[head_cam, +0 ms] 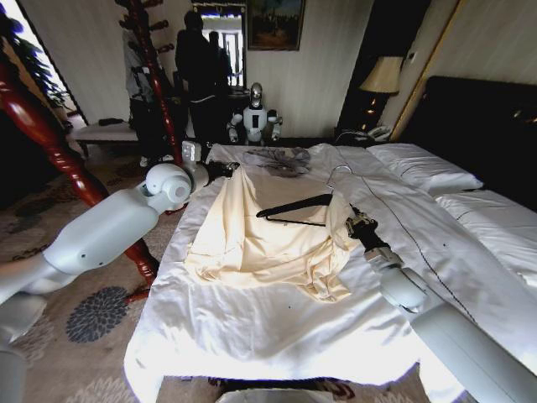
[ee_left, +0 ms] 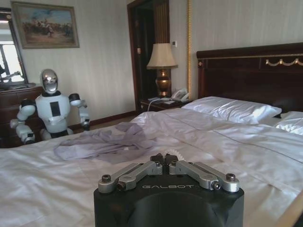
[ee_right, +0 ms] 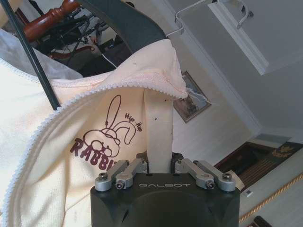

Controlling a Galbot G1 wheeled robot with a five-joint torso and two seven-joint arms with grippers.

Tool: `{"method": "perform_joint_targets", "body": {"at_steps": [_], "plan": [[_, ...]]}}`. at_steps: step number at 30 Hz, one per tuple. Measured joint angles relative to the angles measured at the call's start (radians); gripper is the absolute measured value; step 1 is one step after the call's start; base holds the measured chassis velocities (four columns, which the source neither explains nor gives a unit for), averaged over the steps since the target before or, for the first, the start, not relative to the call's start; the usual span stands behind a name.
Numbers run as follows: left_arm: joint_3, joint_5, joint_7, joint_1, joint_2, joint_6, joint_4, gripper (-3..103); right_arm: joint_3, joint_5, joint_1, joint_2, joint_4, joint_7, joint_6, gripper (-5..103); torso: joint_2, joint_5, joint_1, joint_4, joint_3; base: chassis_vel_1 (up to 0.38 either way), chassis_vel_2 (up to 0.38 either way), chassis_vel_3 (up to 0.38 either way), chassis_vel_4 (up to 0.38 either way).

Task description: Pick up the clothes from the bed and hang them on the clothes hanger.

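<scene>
The clothes (head_cam: 260, 235), a pale cream garment, lie spread on the middle of the bed (head_cam: 277, 327). The black clothes hanger (head_cam: 295, 210) has its right end inside the garment's shoulder, its silver hook (head_cam: 336, 174) pointing toward the pillows. My left gripper (head_cam: 225, 169) is at the garment's far left corner, where the fabric rises to it. In the left wrist view this gripper (ee_left: 164, 157) is shut with a toothed white edge at its tips. My right gripper (head_cam: 357, 223) is shut on a strip of the clothes (ee_right: 158, 127) at their right edge. The hanger (ee_right: 128, 23) sits just beyond it.
A smaller grey garment (head_cam: 281, 159) lies farther up the bed. A red-brown wooden coat stand (head_cam: 50, 143) rises close on the left beside the mattress. Pillows (head_cam: 424, 168) and a dark headboard (head_cam: 487, 126) are on the right. A small white robot (head_cam: 254, 117) stands behind the bed.
</scene>
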Motion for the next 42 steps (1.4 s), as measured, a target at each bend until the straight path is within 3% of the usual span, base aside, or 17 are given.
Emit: {"method": "perform_joint_targets", "body": {"at_steps": [10,15,20,28,33,40,42], "plan": [[0.01,-0.017,-0.077,0.009,0.007,0.052,-0.072,1,-0.026,0.037,0.017,0.021,0.03,-0.002,-0.047,20,0.0,-0.0001,0.0,0.0008,0.0,0.0,0.0,0.0,0.0],[0.059,-0.003,-0.159,0.004,-0.081,0.106,0.046,1,-0.019,0.044,-0.003,0.021,0.046,-0.002,-0.048,20,0.0,-0.0001,0.0,0.0003,0.0,0.0,0.0,0.0,0.0],[0.066,-0.028,-0.191,0.004,-0.135,0.119,0.026,1,-0.02,0.016,-0.029,0.029,0.033,-0.005,-0.045,20,0.0,0.0,0.0,-0.0003,0.0,0.0,0.0,0.0,0.0],[0.065,-0.055,-0.207,0.012,-0.1,0.13,-0.065,1,-0.043,0.007,-0.004,0.056,-0.017,-0.005,-0.044,20,0.0,0.0,0.0,0.0009,0.0,0.0,0.0,0.0,0.0],[0.032,-0.078,-0.209,0.039,-0.054,0.134,-0.127,1,-0.048,0.011,0.001,0.063,-0.044,-0.001,-0.046,20,0.0,0.0,0.0,0.0003,0.0,0.0,0.0,0.0,0.0],[0.009,-0.076,-0.219,0.085,-0.06,0.136,-0.15,1,-0.089,0.018,0.028,0.085,-0.055,0.01,-0.069,20,0.0,-0.0001,0.0,0.0004,0.0,0.0,0.0,0.0,0.0],[-0.002,-0.07,-0.228,0.107,-0.068,0.137,-0.163,1,-0.104,0.067,0.045,0.089,-0.058,0.023,-0.106,20,0.0,-0.0001,0.0,0.0001,0.0,0.0,0.0,0.0,0.0]]}}
